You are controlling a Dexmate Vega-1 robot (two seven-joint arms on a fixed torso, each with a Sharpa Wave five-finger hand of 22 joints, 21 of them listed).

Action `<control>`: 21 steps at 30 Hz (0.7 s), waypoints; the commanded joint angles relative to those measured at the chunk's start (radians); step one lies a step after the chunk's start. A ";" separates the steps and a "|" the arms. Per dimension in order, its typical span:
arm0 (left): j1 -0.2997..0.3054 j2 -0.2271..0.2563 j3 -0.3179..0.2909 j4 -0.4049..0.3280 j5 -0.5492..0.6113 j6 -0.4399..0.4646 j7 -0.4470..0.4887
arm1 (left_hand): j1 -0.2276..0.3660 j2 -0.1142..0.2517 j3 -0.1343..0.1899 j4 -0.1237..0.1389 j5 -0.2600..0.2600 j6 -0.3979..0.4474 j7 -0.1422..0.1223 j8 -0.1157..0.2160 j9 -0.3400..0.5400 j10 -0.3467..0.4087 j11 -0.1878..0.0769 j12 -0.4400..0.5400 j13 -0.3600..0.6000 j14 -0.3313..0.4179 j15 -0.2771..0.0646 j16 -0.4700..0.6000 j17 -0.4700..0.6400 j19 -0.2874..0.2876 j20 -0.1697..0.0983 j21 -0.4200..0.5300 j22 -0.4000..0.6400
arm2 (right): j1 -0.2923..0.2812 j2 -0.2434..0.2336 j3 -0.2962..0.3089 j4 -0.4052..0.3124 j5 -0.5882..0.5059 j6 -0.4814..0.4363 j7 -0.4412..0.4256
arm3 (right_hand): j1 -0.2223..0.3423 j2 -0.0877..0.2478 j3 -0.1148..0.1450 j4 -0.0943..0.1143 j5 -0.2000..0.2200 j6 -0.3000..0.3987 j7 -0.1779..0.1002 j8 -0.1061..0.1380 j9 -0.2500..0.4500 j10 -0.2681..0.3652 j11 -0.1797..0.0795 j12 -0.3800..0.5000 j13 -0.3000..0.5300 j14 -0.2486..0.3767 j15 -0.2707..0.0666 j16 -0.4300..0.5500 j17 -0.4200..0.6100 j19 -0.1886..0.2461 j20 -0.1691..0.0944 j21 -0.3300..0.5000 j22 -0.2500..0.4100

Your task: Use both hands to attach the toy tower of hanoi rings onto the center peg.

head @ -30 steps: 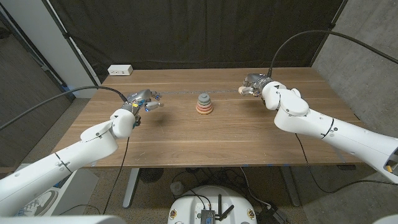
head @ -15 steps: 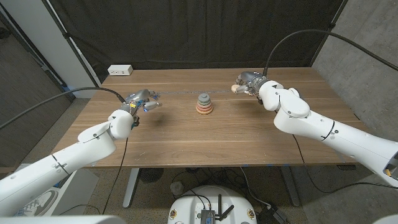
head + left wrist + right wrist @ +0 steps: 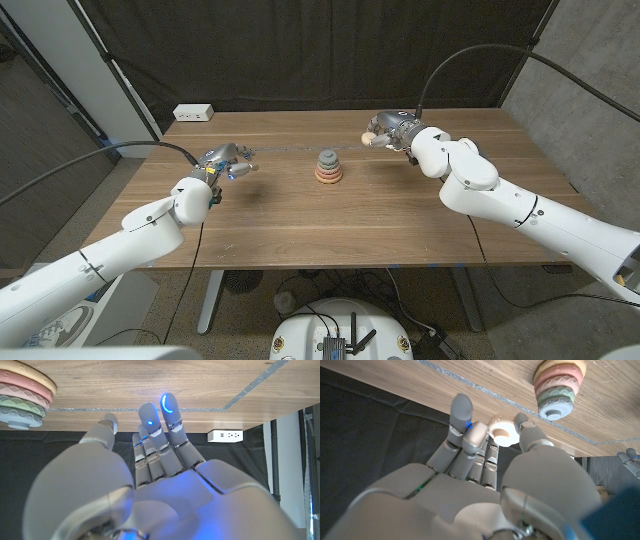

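The ring tower stands at the table's middle: pink and orange rings low down, green and grey-blue ones on top. It also shows in the left wrist view and the right wrist view. My right hand hovers to the right of the tower and farther back, pinching a small cream ring between thumb and fingers. My left hand stays left of the tower, fingers stretched out with nothing in them.
A white power strip lies at the table's far left corner. A strip of tape runs across the table behind the tower. Black curtain hangs behind the table's far edge.
My right hand has carried the cream ring leftward, closer to the tower. My left hand has barely shifted.
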 commanded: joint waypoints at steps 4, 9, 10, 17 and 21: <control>0.001 -0.013 0.002 -0.008 0.000 0.017 0.017 | -0.001 0.003 0.011 0.001 -0.002 0.002 0.007 -0.001 0.004 -0.003 0.002 -0.005 0.003 0.000 -0.061 0.005 0.005 -0.004 -0.135 0.007 0.002 | -0.020 0.030 0.046 0.006 -0.022 0.105 0.021 | 0.018 0.016 0.030 0.016 0.005 0.037 -0.023 0.004 0.015 0.109 -0.095 -0.003 0.006 0.007 -0.001 0.009 0.002 0.009 -0.017 0.003 0.004; -0.015 -0.020 0.015 0.008 0.001 0.003 0.009 | -0.001 0.004 0.014 0.001 -0.003 0.005 0.005 0.000 0.004 0.000 0.002 -0.004 0.004 -0.002 -0.061 0.005 0.005 -0.002 -0.135 0.010 0.006 | -0.025 0.043 0.052 0.007 -0.029 0.117 0.030 | 0.019 0.015 0.031 0.016 0.005 0.039 -0.025 0.005 0.015 0.111 -0.095 -0.004 0.008 0.009 -0.001 0.014 0.004 0.010 -0.017 0.004 0.006; -0.019 -0.022 0.018 0.012 0.001 -0.001 0.007 | -0.001 0.004 0.014 0.001 -0.003 0.007 0.006 0.001 0.004 0.000 0.001 -0.004 0.004 -0.001 -0.061 0.005 0.006 -0.002 -0.135 0.009 0.005 | -0.026 0.046 0.052 0.007 -0.031 0.120 0.032 | 0.019 0.015 0.031 0.016 0.005 0.040 -0.024 0.005 0.015 0.111 -0.096 -0.004 0.009 0.010 -0.001 0.015 0.005 0.011 -0.017 0.005 0.007; -0.041 -0.032 0.034 0.034 0.004 -0.030 -0.003 | -0.001 0.005 0.017 0.000 -0.004 0.005 0.006 0.000 0.005 0.000 0.001 -0.005 0.004 -0.003 -0.061 0.005 0.004 -0.002 -0.135 0.008 0.004 | -0.025 0.071 0.047 0.015 -0.047 0.128 0.049 | 0.020 0.014 0.032 0.015 0.006 0.042 -0.025 0.005 0.016 0.116 -0.095 -0.004 0.011 0.003 -0.001 0.012 0.000 0.009 -0.017 0.003 0.006; -0.041 -0.033 0.036 0.034 0.005 -0.027 -0.006 | -0.001 0.006 0.019 0.000 -0.005 0.006 0.007 0.001 0.006 0.001 0.001 -0.005 0.004 -0.001 -0.061 0.008 0.007 -0.003 -0.135 0.008 0.006 | -0.018 0.087 0.044 0.027 -0.052 0.134 0.055 | 0.021 0.014 0.033 0.015 0.007 0.044 -0.025 0.005 0.015 0.115 -0.098 -0.005 0.013 0.007 -0.001 0.017 0.003 0.009 -0.017 0.003 0.006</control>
